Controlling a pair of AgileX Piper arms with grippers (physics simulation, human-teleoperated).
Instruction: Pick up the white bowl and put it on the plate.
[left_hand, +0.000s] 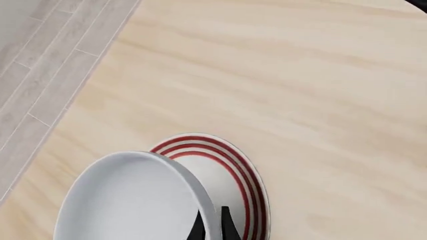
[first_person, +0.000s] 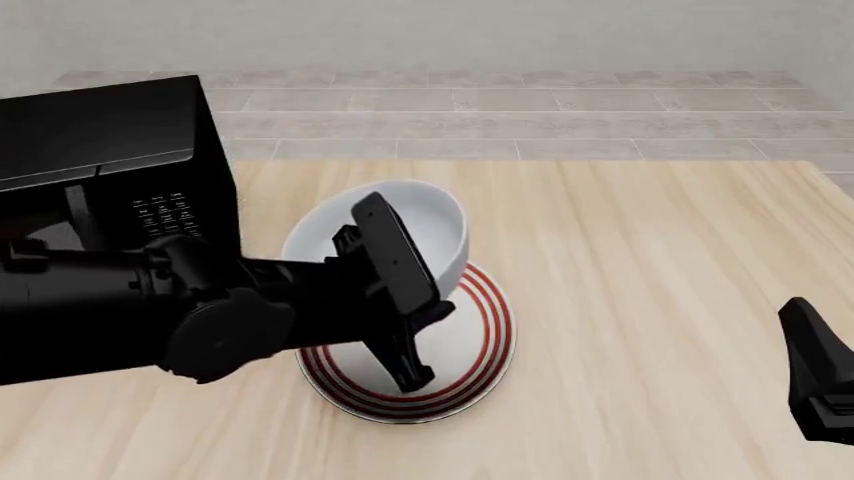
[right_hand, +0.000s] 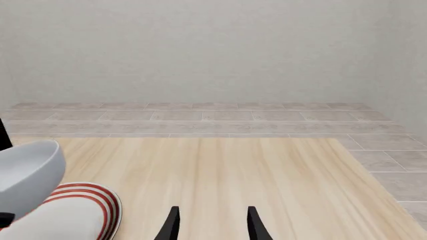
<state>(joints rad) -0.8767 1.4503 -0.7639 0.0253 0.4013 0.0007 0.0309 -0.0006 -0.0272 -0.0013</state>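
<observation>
The left arm reaches in from the left edge of the front view to the frame's centre, its left gripper (first_person: 416, 300) tilted, jaws closed on the rim of the white bowl (first_person: 427, 225), which it holds lifted. The right gripper (right_hand: 211, 222) sits low at the right edge of the front view, jaws parted and holding nothing.

Bowl: the white bowl (left_hand: 133, 200) is big and close, held by its rim.
Gripper: the left gripper (left_hand: 212, 227) pinches the rim with two dark fingertips (left_hand: 229, 226).
Plate: the plate (left_hand: 233, 180) peeks out past the bowl.
Table: the table (left_hand: 300, 90) is light wood.
</observation>
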